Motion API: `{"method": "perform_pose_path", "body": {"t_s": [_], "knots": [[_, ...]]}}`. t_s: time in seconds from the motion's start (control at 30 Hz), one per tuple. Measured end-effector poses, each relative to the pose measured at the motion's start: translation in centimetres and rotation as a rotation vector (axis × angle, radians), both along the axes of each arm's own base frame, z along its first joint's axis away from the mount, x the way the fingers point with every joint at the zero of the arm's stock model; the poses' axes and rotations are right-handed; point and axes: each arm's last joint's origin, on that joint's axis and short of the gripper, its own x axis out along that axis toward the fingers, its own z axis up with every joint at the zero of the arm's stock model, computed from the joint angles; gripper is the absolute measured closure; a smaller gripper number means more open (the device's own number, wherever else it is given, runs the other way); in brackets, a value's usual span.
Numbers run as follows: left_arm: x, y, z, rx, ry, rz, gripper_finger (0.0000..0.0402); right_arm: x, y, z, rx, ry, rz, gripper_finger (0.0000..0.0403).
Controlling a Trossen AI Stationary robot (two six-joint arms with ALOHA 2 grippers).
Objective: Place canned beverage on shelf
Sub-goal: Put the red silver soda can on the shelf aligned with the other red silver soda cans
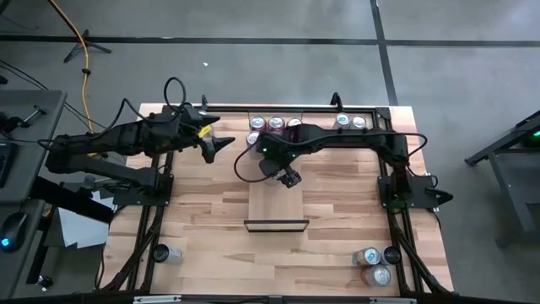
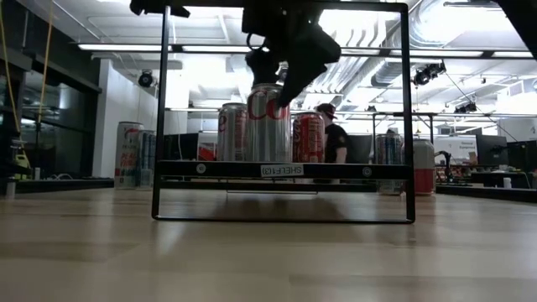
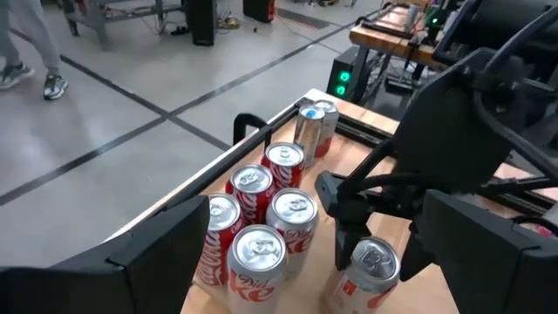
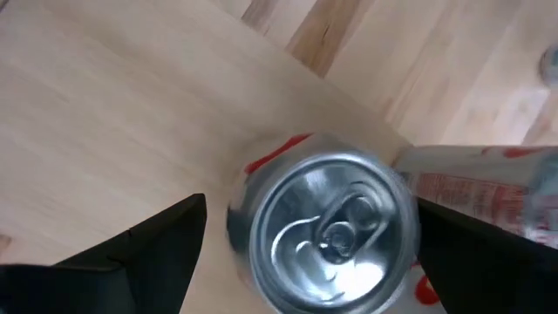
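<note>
A silver canned beverage (image 2: 268,122) stands upright on the far end of the light-wood shelf (image 1: 276,207), whose dark strip (image 1: 276,225) faces the near edge. My right gripper (image 1: 287,176) is right above it, pointing down and open. Its fingers (image 4: 157,244) stand on either side of the can's top (image 4: 327,231), and wood shows between one finger and the can. My left gripper (image 1: 215,145) is open and empty above the table's far left part, beside the cans at the far edge.
Several red and silver cans (image 1: 274,127) stand on the far end of the shelf, and two more (image 1: 350,122) to their right. Two cans (image 1: 375,263) stand at the near right and one (image 1: 173,253) at the near left. A person (image 2: 336,134) stands in the room behind.
</note>
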Motion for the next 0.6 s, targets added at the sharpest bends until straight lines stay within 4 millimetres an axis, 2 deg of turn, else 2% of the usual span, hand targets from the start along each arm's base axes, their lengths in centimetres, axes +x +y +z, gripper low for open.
{"method": "perform_pose_path", "body": {"t_s": [0.17,0.37,0.47,0.6], "knots": [[0.33,0.01,-0.21,-0.001,0.014,-0.001,0.0037,0.31,-0.04,-0.65,-0.001,0.014,-0.004,0.0046],[0.42,0.01,-0.24,-0.005,0.012,0.001,0.0037,0.43,-0.08,-0.76,0.013,0.011,-0.070,0.0093],[0.26,0.01,-0.13,0.010,0.013,-0.003,0.0037,0.38,-0.10,-0.76,0.045,0.015,-0.159,0.0105],[0.13,0.03,-0.08,0.025,0.019,-0.002,0.0037,-0.17,-0.21,-0.78,0.066,0.061,-0.365,0.0105]]}}
